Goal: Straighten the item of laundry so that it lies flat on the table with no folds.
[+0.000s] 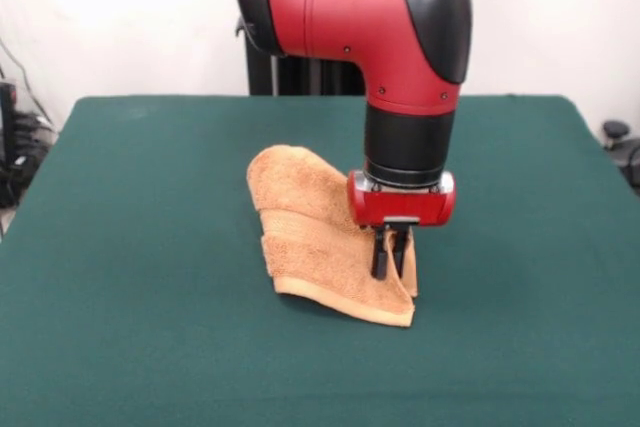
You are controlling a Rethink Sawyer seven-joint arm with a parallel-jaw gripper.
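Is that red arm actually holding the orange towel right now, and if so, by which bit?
It looks so: the gripper appears pinched on the towel at its raised right edge, close to the near corner. The rest rests crumpled on the table.

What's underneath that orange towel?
Around the towel only green table shows, so it seems to rest there. The towel is folded over itself; anything beneath is covered. The gripper presses on its right edge.

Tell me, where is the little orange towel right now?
In the front view, the towel lies rumpled near the middle of the green table, just under the red arm's gripper, whose jaws reach down to the towel's right edge.
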